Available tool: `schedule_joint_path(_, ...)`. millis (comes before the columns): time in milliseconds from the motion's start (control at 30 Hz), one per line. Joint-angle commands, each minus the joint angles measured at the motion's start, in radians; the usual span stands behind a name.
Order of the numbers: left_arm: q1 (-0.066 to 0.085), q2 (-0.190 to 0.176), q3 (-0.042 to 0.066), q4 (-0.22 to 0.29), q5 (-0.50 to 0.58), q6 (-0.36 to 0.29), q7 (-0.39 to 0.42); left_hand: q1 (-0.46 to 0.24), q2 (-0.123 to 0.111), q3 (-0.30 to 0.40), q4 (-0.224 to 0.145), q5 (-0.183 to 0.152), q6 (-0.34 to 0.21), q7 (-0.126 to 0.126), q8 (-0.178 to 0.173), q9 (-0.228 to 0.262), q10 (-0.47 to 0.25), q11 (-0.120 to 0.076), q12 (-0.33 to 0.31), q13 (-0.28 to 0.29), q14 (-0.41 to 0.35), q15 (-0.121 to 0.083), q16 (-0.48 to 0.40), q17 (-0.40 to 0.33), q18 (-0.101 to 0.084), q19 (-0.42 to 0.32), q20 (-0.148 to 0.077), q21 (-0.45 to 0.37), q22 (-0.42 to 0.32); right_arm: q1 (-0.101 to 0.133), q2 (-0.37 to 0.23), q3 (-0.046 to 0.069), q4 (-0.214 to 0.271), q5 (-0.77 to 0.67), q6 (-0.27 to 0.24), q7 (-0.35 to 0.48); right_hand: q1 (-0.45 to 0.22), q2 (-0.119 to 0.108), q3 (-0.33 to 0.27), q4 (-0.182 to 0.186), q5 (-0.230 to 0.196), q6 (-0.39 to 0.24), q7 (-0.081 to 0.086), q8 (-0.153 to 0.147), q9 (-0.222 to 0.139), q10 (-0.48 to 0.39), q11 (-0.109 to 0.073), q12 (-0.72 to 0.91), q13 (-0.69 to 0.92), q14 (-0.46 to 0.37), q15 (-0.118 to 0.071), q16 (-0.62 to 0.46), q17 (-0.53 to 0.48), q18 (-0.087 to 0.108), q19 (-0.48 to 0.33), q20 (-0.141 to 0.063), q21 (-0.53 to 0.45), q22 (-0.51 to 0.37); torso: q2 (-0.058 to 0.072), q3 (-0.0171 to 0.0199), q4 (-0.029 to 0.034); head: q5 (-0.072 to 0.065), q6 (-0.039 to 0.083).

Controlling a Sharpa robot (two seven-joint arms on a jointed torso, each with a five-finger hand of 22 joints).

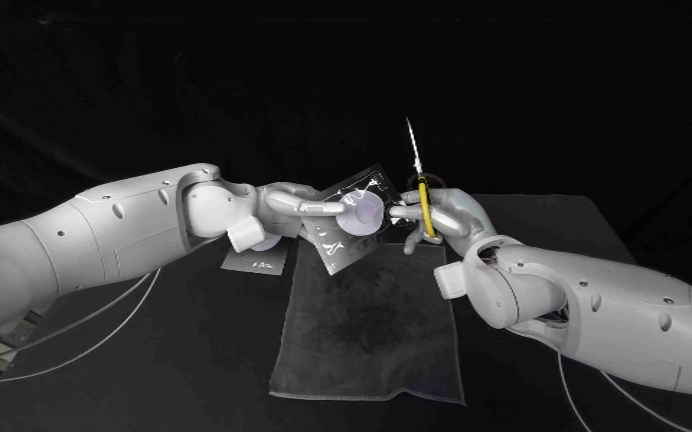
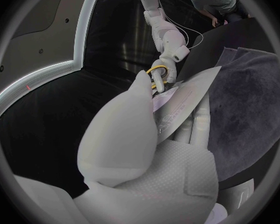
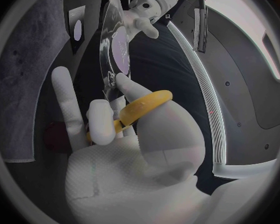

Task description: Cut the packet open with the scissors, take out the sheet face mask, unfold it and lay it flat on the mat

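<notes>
My left hand (image 1: 296, 207) holds the silvery face mask packet (image 1: 353, 217) upright above the far end of the grey mat (image 1: 368, 342). My right hand (image 1: 444, 217) grips the yellow-handled scissors (image 1: 420, 187) just right of the packet, their thin blades pointing straight up and lying together. In the left wrist view the packet (image 2: 187, 97) sits between my left hand's fingers (image 2: 199, 122), with the right hand (image 2: 168, 45) and scissors (image 2: 157, 74) beyond it. In the right wrist view the yellow handle (image 3: 146, 106) loops around my right hand (image 3: 115, 139), close beside the packet's (image 3: 115, 50) edge.
A second silvery packet (image 1: 257, 264) lies on the black table (image 1: 173, 352) left of the mat, under my left wrist. The mat (image 3: 25, 59) stretches toward me, flat and bare. My two arms flank it on either side.
</notes>
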Motion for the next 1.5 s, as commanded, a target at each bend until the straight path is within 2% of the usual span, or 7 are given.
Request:
schedule_joint_path(33, -0.001, 0.005, 0.001, 0.002, -0.01, -0.001, 0.016, 0.011, 0.004, 0.009, -0.001, -0.005, -0.005, 0.103, 0.008, -0.002, -0.003, 0.0, 0.005, 0.001, 0.007, -0.001, 0.006, -0.002, 0.016, -0.003, -0.004, 0.003, 0.001, -0.001, 0.007, 0.002, 0.004, 0.003, -0.006, 0.025, 0.008, 0.002, 0.102, 0.097, 0.002, 0.005, -0.002, 0.006, 0.001, 0.04, -0.035, 0.006, 0.0, 0.077, -0.042, 0.156, 0.0, 0.155, 0.051, -0.09, 0.004, 0.001, 0.0, -0.0002, -0.0002, 0.0, 0.001)
schedule_joint_path(333, -0.001, 0.014, 0.001, 0.002, -0.035, -0.031, 0.026, 0.058, 0.049, 0.054, -0.011, -0.006, 0.054, 0.089, 0.023, -0.025, 0.055, -0.017, 0.031, 0.002, 0.046, -0.018, 0.019, -0.011, 0.017, 0.028, -0.02, 0.02, 0.004, -0.007, 0.022, 0.003, 0.006, 0.004, -0.011, 0.029, 0.007, 0.001, 0.105, 0.097, 0.002, 0.005, -0.002, 0.006, 0.002, 0.041, -0.035, 0.006, 0.001, 0.077, -0.042, 0.156, 0.001, 0.155, 0.051, -0.09, 0.005, 0.002, 0.0, -0.0006, 0.0009, -0.002, 0.002)
schedule_joint_path(533, -0.001, 0.014, 0.001, 0.001, -0.064, -0.067, 0.042, 0.142, 0.094, 0.2, -0.003, -0.006, 0.269, 0.047, -0.055, -0.118, 0.205, -0.067, 0.03, -0.002, 0.163, -0.071, 0.061, 0.0, 0.015, 0.105, -0.081, 0.064, 0.012, -0.008, 0.02, 0.003, 0.007, 0.003, -0.008, 0.032, 0.007, 0.0, 0.106, 0.097, 0.002, 0.005, -0.002, 0.006, 0.002, 0.041, -0.035, 0.006, 0.001, 0.077, -0.042, 0.157, 0.002, 0.154, 0.051, -0.09, 0.006, 0.002, 0.0, 0.0005, 0.0, 0.001, 0.004)
schedule_joint_path(967, -0.001, 0.016, 0.001, -0.004, -0.116, -0.106, 0.091, 0.12, 0.07, 0.401, -0.063, -0.005, 0.462, -0.006, -0.109, -0.154, 0.384, -0.123, -0.007, -0.001, 0.292, -0.123, 0.105, 0.036, 0.014, 0.159, -0.127, 0.112, 0.023, -0.009, 0.016, 0.003, 0.011, 0.032, 0.059, 0.044, -0.005, -0.011, 0.114, 0.103, 0.003, -0.005, 0.004, 0.001, 0.005, 0.025, -0.03, -0.003, -0.001, 0.068, -0.037, 0.143, -0.035, 0.153, 0.038, -0.088, 0.004, 0.004, 0.001, 0.0009, -0.0005, 0.002, 0.005)
schedule_joint_path(1133, -0.001, 0.014, 0.001, -0.005, -0.132, -0.108, 0.095, 0.092, 0.056, 0.443, -0.079, -0.003, 0.474, -0.008, -0.115, -0.15, 0.403, -0.125, -0.02, -0.001, 0.302, -0.126, 0.105, 0.044, 0.013, 0.164, -0.13, 0.119, 0.023, -0.009, 0.008, 0.002, 0.01, 0.054, 0.116, 0.064, -0.061, -0.068, 0.061, 0.131, 0.004, -0.091, 0.051, -0.072, -0.017, -0.108, 0.021, -0.058, -0.035, -0.141, 0.009, -0.215, -0.608, 0.143, -0.079, -0.054, -0.071, -0.028, 0.001, 0.0007, 0.0007, 0.003, 0.005)
schedule_joint_path(1267, -0.001, 0.012, 0.001, -0.007, -0.154, -0.104, 0.089, 0.069, 0.047, 0.477, -0.098, -0.005, 0.479, -0.008, -0.121, -0.145, 0.414, -0.126, -0.032, 0.0, 0.307, -0.127, 0.103, 0.05, 0.013, 0.166, -0.132, 0.123, 0.022, -0.009, -0.011, 0.002, 0.013, 0.064, 0.162, 0.075, -0.097, -0.108, 0.022, 0.16, 0.004, -0.113, 0.081, -0.129, -0.046, -0.172, 0.055, -0.052, -0.053, -0.281, 0.052, -0.553, -0.773, 0.135, -0.222, -0.003, -0.234, -0.122, 0.0, 0.0005, 0.0004, 0.003, 0.005)
schedule_joint_path(1500, -0.001, 0.008, 0.001, -0.016, -0.245, -0.079, 0.068, 0.039, 0.034, 0.52, -0.125, -0.005, 0.486, -0.009, -0.127, -0.138, 0.426, -0.127, -0.046, 0.0, 0.311, -0.129, 0.099, 0.058, 0.013, 0.167, -0.134, 0.129, 0.023, -0.009, -0.053, -0.002, 0.028, 0.077, 0.24, 0.068, -0.105, -0.13, -0.03, 0.188, 0.003, -0.123, 0.106, -0.176, -0.068, -0.198, 0.084, -0.043, -0.052, -0.396, 0.105, -0.813, -0.876, 0.148, -0.315, 0.069, -0.407, -0.237, 0.0, 0.0016, -0.0005, 0.004, 0.006)
